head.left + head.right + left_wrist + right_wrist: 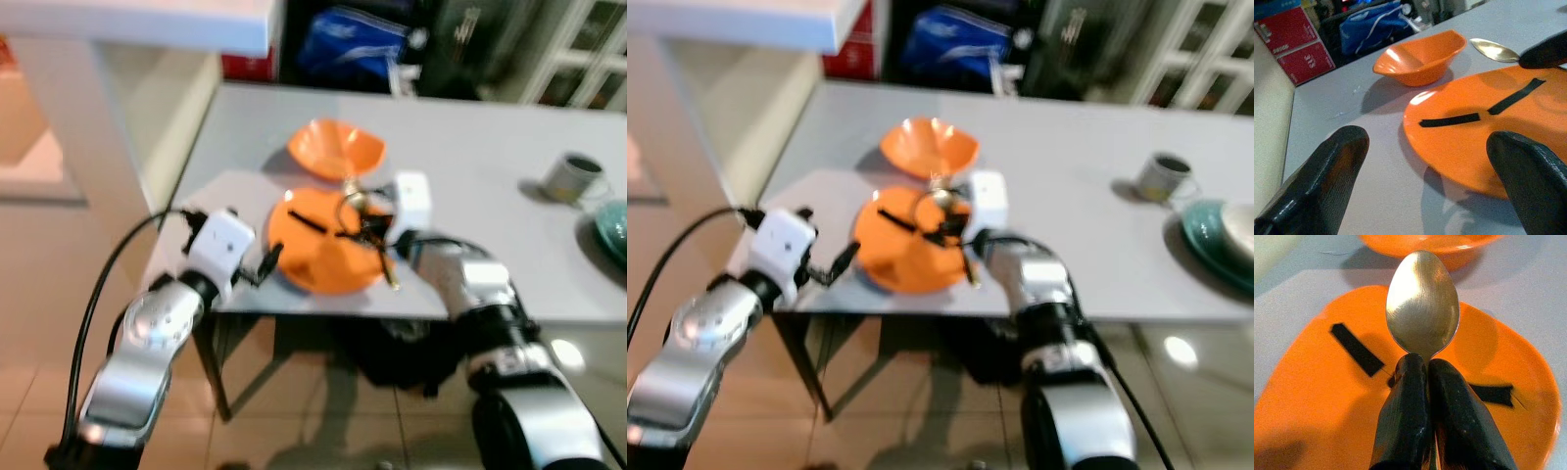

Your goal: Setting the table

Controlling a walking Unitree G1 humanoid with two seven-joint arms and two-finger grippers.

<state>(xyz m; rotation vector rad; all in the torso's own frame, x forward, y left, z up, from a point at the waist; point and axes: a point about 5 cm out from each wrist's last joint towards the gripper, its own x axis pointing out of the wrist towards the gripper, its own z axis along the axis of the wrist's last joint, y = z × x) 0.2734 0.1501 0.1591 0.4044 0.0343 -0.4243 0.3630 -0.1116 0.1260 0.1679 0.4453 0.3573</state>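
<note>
An orange plate [318, 245] with two black tape strips lies near the front edge of the grey table [470, 166], and an orange bowl [335, 149] stands just behind it. My right gripper [367, 227] hovers over the plate's right side, shut on a gold spoon [1422, 306] whose bowl juts out past the fingertips toward the orange bowl. The spoon's handle [390, 272] hangs back over the plate's near rim. My left gripper [266, 262] sits at the plate's left rim, fingers [1334, 171] open, the plate [1484, 132] lying ahead between them.
A grey mug [571, 177] and a teal dish [612, 227] stand at the table's right end. A blue bag [351, 44] and red boxes [1295, 41] lie beyond the far edge. A white counter [137, 24] is on the left, and tiled floor lies below.
</note>
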